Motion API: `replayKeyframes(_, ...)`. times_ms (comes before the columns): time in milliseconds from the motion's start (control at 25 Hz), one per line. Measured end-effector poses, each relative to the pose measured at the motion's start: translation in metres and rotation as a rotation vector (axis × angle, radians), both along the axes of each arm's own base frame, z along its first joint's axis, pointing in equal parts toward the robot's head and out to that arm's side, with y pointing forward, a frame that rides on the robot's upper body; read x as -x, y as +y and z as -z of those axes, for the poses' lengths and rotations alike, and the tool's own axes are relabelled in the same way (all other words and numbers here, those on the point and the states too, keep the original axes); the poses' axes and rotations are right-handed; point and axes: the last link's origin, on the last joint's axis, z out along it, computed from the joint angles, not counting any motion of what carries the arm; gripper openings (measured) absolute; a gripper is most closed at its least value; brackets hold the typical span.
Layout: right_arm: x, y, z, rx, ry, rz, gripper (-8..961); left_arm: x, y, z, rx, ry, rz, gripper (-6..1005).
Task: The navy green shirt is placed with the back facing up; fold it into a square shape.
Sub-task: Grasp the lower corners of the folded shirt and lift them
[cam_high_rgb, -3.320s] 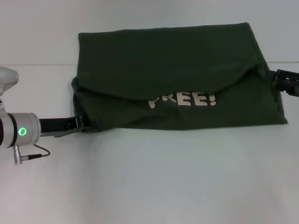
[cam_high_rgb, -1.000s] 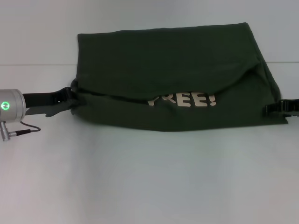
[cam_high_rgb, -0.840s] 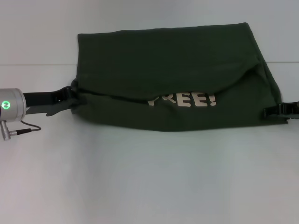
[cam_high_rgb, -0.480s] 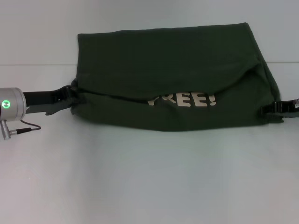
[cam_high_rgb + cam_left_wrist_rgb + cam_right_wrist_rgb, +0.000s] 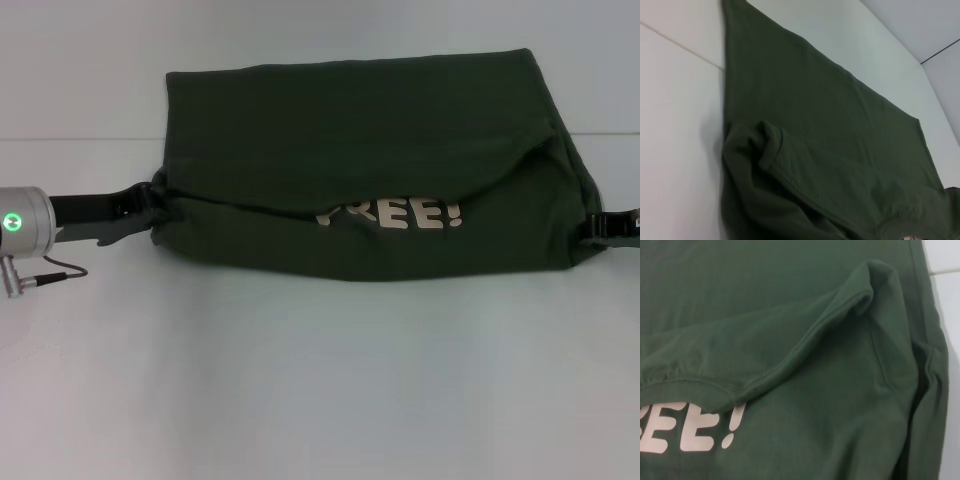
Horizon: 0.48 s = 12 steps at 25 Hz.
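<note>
on the table [image 5: 300, 380], half-folded navy green shirt [image 5: 370, 150], lettering up

the silver left arm with a green light reaches in low, its black left gripper [image 5: 150, 205] level and pointing inward. the black right gripper [image 5: 598, 226] pokes in opposite, equally low.

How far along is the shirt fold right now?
Partly done: the dark olive-green cotton shirt lies as a wide band on the white table, one flap lying over its cream lettering. In hand: the left gripper and right gripper sit at its two ends. Left: bringing the ends in to make a square.
</note>
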Motion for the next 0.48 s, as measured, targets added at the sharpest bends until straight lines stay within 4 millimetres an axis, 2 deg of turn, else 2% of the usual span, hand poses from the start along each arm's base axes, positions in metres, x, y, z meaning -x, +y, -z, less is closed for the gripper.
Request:
replayKeyframes(240, 0.001, -0.002, -0.003, 0.009, 0.012, 0.002, 142, -0.001, -0.001, 0.000, 0.011, 0.003, 0.013, 4)
replayKeyframes(480, -0.003, -0.019, -0.028, 0.025, 0.052, 0.004, 36, 0.000, -0.013, -0.014, 0.085, 0.015, 0.064, 4)
